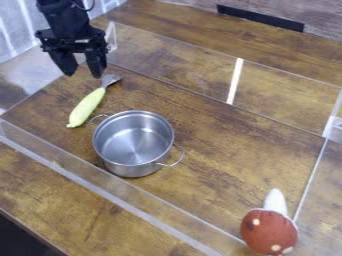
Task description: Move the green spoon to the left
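Observation:
The green spoon [88, 104] lies on the wooden table just left of the steel pot, its pale yellow-green handle pointing toward the front left and its metal bowl end toward the back right. My gripper [75, 66] hangs above and behind the spoon at the back left. Its two dark fingers are spread apart with nothing between them, and it is clear of the spoon.
A steel pot [134, 142] with side handles stands in the middle left. A red-brown mushroom toy [269, 228] sits at the front right. Clear plastic walls [235, 82] fence the wooden work area [227, 140] on all sides.

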Robot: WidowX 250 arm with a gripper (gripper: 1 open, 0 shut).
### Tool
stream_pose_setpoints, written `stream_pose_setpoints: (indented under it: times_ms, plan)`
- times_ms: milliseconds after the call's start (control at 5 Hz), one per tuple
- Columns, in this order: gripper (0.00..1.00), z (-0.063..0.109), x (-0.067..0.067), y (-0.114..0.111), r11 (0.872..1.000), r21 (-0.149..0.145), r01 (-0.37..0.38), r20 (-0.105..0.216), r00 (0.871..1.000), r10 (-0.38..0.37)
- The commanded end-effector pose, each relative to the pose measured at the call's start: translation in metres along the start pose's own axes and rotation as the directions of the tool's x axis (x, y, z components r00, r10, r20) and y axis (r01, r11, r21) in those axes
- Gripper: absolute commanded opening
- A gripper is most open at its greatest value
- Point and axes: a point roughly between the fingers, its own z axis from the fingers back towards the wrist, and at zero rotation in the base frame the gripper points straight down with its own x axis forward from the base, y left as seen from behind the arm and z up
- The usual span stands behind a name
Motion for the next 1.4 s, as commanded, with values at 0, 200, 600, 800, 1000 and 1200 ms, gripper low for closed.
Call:
stream_pose_setpoints:
  times_ms: [0,200,600,800,1000,1200]
  plan:
    - [1.00,0.012,0.019,0.002,0.999,0.010,0.032,0.052,0.998,-0.032]
    - [1.00,0.010,0.025,-0.002,0.998,0.003,0.063,0.049,0.997,-0.063]
    - [1.00,-0.002,0.028,-0.004,0.993,-0.012,0.120,0.021,0.993,-0.120]
    - [1.00,-0.002,0.030,-0.002,0.989,-0.021,0.147,0.008,0.989,-0.147]
    - [1.00,-0.014,0.020,-0.001,0.985,-0.028,0.168,-0.005,0.986,-0.168]
    - [1.00,-0.026,0.011,-0.001,0.982,-0.036,0.188,-0.016,0.982,-0.189]
